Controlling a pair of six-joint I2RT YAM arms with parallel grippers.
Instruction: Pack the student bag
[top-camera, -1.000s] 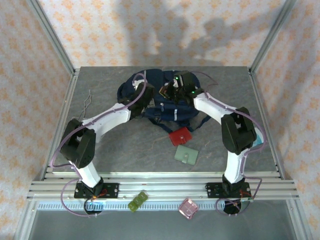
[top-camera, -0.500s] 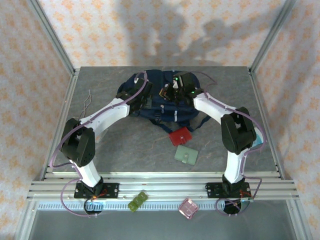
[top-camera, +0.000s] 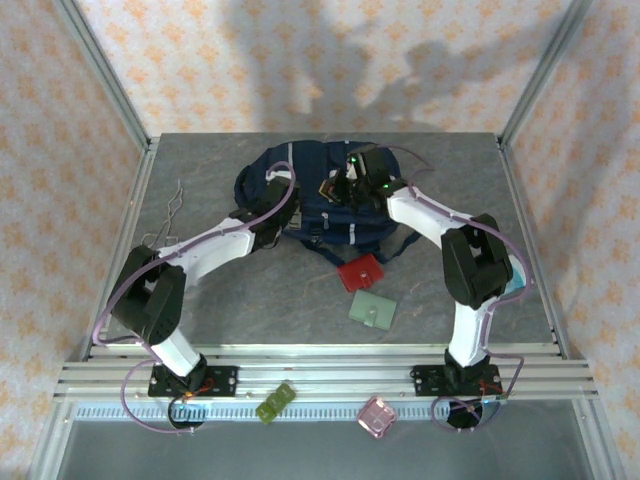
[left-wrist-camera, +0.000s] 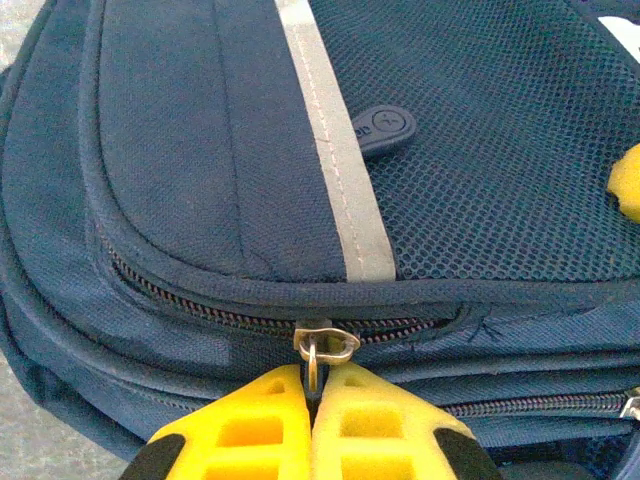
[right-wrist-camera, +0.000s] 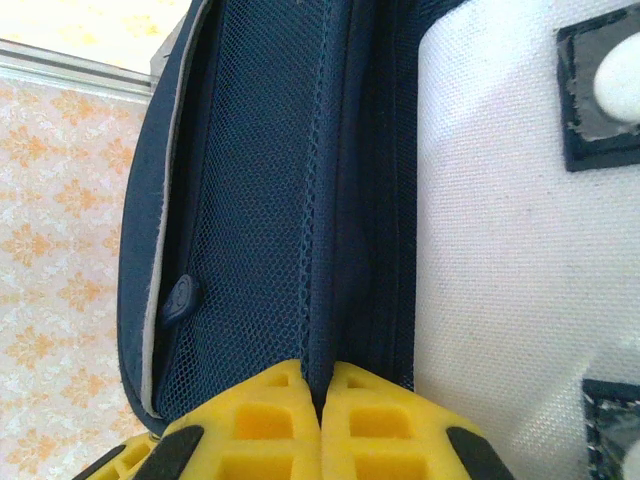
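Large navy-blue fabric student bag (top-camera: 305, 180) sits far-centre on grey table (top-camera: 480, 190). Left gripper (left-wrist-camera: 312, 390) — clamped on metal zipper pull (left-wrist-camera: 324, 345) — has slid toward bag's near-left edge; zip likely travelling. Right gripper (right-wrist-camera: 322, 385) pinches bag's mesh seam (right-wrist-camera: 318, 250), bracing.

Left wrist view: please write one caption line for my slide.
Left tool shut on the metal zipper pull of the navy student bag.
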